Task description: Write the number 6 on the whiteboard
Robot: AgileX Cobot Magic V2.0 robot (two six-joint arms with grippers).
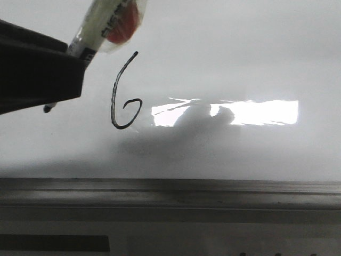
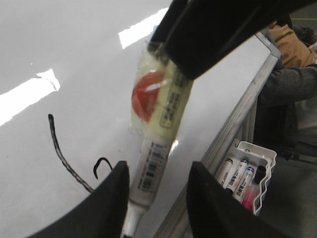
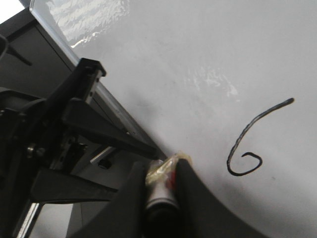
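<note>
This is looking like an office or lab: a framed whiteboard [image 2: 74, 59] is lying flat, a white tray [image 2: 250, 176] of spare markers is hanging beside its frame, and a seated person [image 2: 290, 84] in a dark jacket is waiting nearby.

A white tray [image 2: 257, 171] sits beside the board's frame, holding several markers [image 2: 237, 174] lying side by side, one of them pink [image 2: 247, 194]. Behind it, a person [image 2: 287, 94] in dark clothing with an orange-brown top is partly visible.

Bright glare on whiteboard [image 1: 224, 64], soft blur
</note>
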